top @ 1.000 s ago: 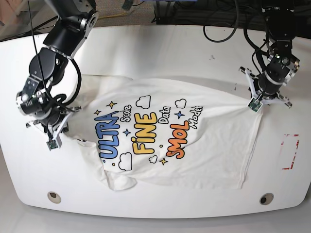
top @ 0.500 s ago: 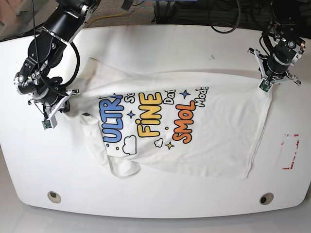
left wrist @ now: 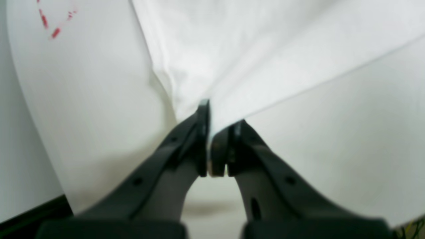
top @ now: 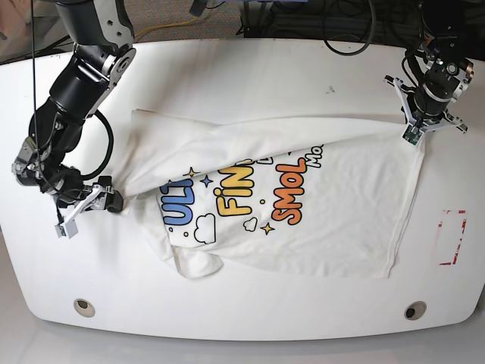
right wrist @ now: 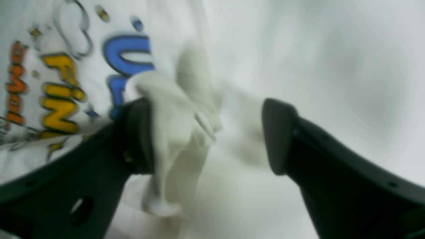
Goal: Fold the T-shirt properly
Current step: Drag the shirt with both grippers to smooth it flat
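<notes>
Left end effector [left wrist: 209, 139] clamped shut, right end effector [right wrist: 212, 132] jaws spread wide

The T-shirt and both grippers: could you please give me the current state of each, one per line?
T-shirt: print side up on the table, not yet folded, far edge rolled over the top of the print, stretched between the arms.
Left gripper: shut on a corner of the T-shirt.
Right gripper: jaws wide apart, a bunch of cloth lying against one finger, not clamped.
</notes>
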Robot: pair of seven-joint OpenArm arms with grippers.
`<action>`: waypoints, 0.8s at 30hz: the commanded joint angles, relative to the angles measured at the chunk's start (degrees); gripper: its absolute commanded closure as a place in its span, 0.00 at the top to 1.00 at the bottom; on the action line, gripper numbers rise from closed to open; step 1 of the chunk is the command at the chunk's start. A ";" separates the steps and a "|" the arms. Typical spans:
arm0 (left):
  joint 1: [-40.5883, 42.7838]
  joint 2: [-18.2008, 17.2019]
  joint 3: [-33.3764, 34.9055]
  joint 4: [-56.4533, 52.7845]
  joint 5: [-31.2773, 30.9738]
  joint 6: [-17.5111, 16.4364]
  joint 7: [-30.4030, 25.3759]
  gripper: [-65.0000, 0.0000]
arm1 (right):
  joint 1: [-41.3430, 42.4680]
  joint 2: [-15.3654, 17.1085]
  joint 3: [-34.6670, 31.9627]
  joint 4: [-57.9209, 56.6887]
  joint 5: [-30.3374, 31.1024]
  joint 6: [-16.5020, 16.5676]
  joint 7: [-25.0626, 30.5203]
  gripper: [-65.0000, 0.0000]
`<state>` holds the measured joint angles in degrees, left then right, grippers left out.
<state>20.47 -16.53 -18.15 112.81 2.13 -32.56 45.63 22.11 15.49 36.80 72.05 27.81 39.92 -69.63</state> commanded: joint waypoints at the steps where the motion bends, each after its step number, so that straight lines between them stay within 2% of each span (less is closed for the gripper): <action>1: -1.35 0.31 -0.09 1.08 -0.24 0.34 -1.01 0.00 | -1.58 2.14 0.26 2.10 4.23 0.08 -1.01 0.71; 4: -1.79 0.49 -0.09 1.08 -0.24 0.34 -1.01 0.00 | -6.59 2.58 0.26 4.56 11.70 0.08 -2.33 0.71; 7: -1.88 0.67 0.09 1.08 -0.24 0.34 -1.01 0.00 | -11.87 2.58 0.26 6.59 16.63 0.08 -2.15 0.71; 14: -1.96 0.67 0.17 0.90 -0.33 0.34 -1.01 0.00 | -19.78 2.23 0.26 10.98 20.23 0.08 -1.98 0.71; 20: -1.96 0.67 0.17 0.81 -0.33 0.34 -1.01 0.00 | -27.34 2.14 0.26 14.67 26.65 0.08 -1.98 0.71; 24: -1.96 0.67 0.17 0.81 -0.33 0.34 -1.01 0.00 | -31.38 1.00 0.52 15.29 27.62 0.08 -1.98 0.71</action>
<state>18.87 -15.29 -17.72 112.71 1.85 -32.60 45.45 -9.06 15.90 36.97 86.21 53.93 39.66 -72.25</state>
